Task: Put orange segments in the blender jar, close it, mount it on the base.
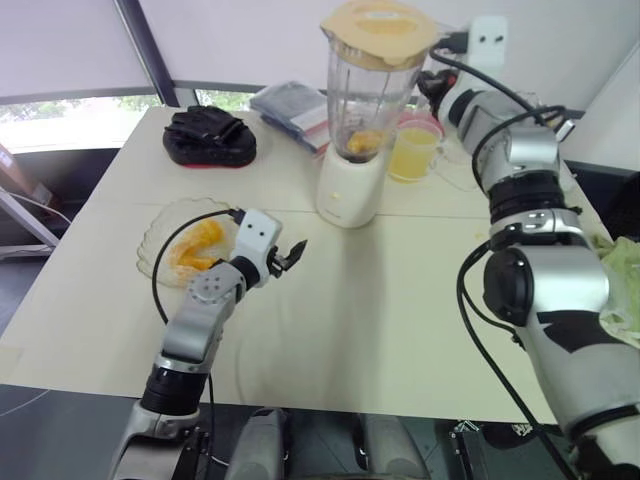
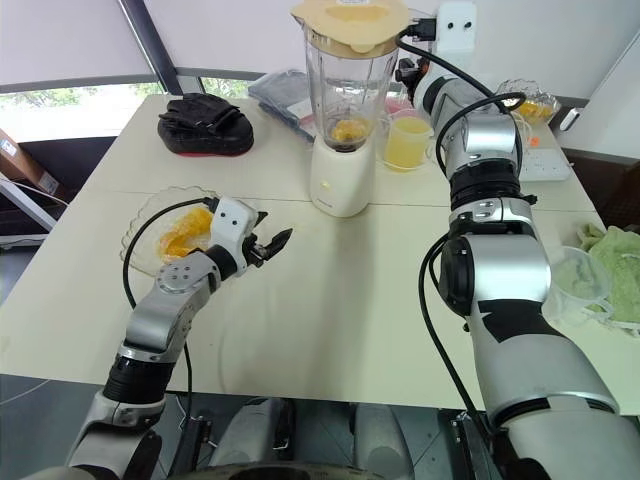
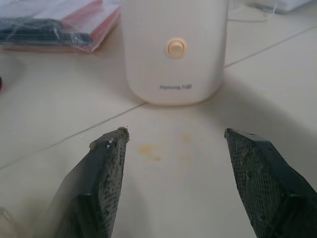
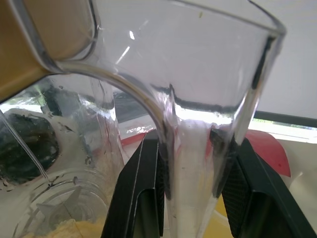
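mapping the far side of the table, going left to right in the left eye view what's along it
black glove-like bundle → plastic-wrapped packet → blender jar sitting on the base → cup of yellow juice

The jar [image 2: 345,85] stands on the base [image 2: 341,182] at the far middle of the table [image 2: 380,320], with the lid [image 2: 350,22] on top and segments [image 2: 347,130] inside. Right of the base sits a cup [image 2: 405,143]. Far left lies a glove [image 2: 204,125]; a packet [image 2: 281,95] lies behind the jar's left. A bowl [image 2: 150,225] with segments sits near left. The left gripper [image 2: 270,245] hangs right of the bowl, before the base. The right gripper [image 4: 193,188] straddles the jar's handle [image 4: 185,148].
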Motion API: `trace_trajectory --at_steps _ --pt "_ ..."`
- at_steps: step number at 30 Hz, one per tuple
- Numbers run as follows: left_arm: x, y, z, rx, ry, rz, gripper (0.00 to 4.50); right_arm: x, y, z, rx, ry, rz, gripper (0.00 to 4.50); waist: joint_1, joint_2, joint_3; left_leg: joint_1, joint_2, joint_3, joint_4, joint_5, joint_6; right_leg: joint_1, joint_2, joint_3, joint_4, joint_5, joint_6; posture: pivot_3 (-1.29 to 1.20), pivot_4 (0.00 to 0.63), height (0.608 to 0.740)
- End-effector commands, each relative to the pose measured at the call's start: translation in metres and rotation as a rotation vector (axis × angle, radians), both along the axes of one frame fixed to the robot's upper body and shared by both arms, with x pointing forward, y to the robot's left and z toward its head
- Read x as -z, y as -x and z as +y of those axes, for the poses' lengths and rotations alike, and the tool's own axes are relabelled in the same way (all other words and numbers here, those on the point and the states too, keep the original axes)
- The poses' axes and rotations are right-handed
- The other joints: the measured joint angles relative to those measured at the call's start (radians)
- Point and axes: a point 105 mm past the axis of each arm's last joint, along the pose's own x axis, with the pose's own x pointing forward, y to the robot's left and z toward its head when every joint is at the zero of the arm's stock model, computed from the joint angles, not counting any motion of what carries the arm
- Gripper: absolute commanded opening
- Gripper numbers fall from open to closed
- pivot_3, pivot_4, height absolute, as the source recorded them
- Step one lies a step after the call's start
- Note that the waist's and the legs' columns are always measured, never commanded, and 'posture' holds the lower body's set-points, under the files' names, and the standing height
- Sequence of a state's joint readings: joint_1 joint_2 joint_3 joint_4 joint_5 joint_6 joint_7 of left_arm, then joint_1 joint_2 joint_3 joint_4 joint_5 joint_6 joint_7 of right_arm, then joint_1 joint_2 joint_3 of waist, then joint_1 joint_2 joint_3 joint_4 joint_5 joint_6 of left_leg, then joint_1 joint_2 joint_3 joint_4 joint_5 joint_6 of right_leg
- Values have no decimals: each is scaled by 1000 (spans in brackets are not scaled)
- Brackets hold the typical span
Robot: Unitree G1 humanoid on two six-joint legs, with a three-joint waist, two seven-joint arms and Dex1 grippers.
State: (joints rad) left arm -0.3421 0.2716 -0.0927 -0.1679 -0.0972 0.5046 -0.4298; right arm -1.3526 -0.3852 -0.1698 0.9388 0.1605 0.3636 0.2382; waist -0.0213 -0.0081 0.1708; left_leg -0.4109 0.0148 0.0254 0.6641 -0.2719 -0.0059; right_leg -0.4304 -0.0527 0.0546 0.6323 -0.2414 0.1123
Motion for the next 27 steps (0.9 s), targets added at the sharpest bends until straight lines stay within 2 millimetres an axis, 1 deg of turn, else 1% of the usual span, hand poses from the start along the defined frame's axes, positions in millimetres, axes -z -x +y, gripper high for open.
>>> trace_trajectory --at_steps 1,5,14,21,25,27 --pt "-16 -2 -2 11 14 -60 3257 -23 5 -2 -2 -1 -57 947 0 0 0 0 0 0 0 0 0 0 0 0 0 0 0 0 150 740" --pt "-21 -3 -4 3 55 -77 3257 -15 5 1 -13 1 -26 947 1 0 0 0 0 0 0 0 -1 0 0 0 0 0 -1 0 150 740" --pt "-54 0 -3 17 292 -170 3257 0 5 2 -17 6 14 947 2 0 0 0 0 0 -1 0 -1 0 0 0 -1 0 0 0 150 740" --pt "-53 4 -6 38 294 -170 3257 18 2 0 -9 3 67 947 1 0 0 0 0 0 -1 0 -1 0 0 0 -1 0 0 0 150 740" --pt "-51 4 -7 37 283 -169 3257 28 -1 -1 -10 -4 106 947 1 0 0 0 0 0 -1 0 -1 0 1 0 -1 0 0 0 150 740" --pt "-51 3 -8 38 278 -171 3257 31 -3 -5 7 -4 118 947 0 0 0 1 0 0 -1 0 -1 1 1 -1 -1 0 0 0 150 740"
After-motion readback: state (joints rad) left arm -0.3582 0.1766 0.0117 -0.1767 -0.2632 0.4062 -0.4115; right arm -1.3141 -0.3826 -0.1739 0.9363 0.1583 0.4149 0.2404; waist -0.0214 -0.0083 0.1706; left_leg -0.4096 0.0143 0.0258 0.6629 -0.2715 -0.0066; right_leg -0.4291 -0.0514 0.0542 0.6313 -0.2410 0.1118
